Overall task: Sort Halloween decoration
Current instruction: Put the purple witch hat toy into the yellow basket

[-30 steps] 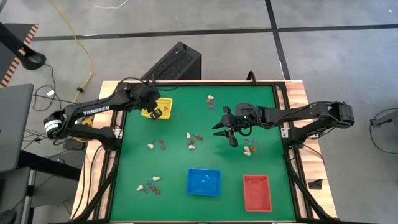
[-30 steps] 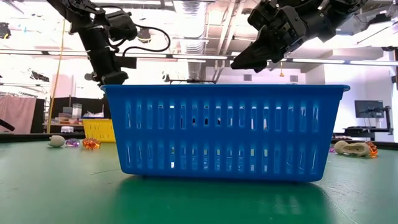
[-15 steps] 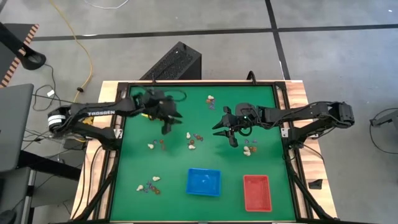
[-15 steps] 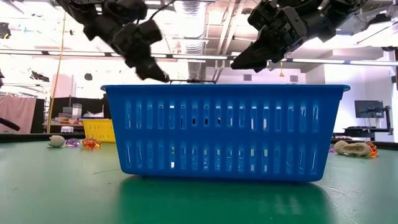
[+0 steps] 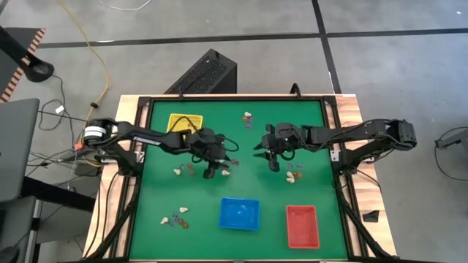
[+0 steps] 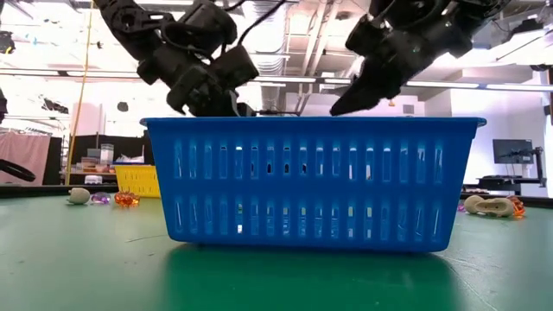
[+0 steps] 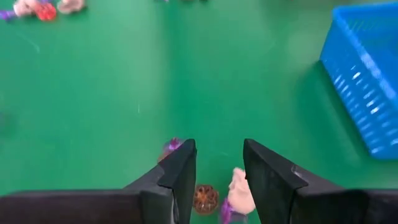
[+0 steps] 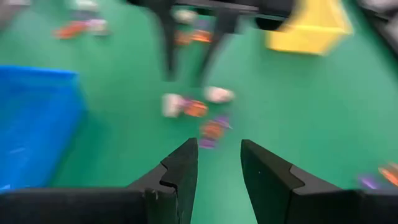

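Since a second ago our left gripper (image 5: 210, 173) has swung from the yellow tray (image 5: 183, 123) to the table's middle, fingers spread and empty above a cluster of trinkets (image 7: 233, 194). Our right gripper (image 5: 273, 165) hovers nearby, fingers parted, empty. Other trinkets lie scattered on the green mat (image 5: 241, 183).

Between your two arms the middle of the table (image 5: 307, 124) is tight: the left gripper (image 5: 210, 172) hangs over the centre cluster of trinkets (image 5: 227, 165), and the right gripper (image 5: 272, 162) hovers just to its right, leaving you only a narrow lane. The blue tray (image 5: 239, 213) and red tray (image 5: 301, 226) block the near edge. The yellow tray (image 5: 183, 124) takes the far left corner. Open green lies along the left side, around small trinket clusters (image 5: 175, 218).
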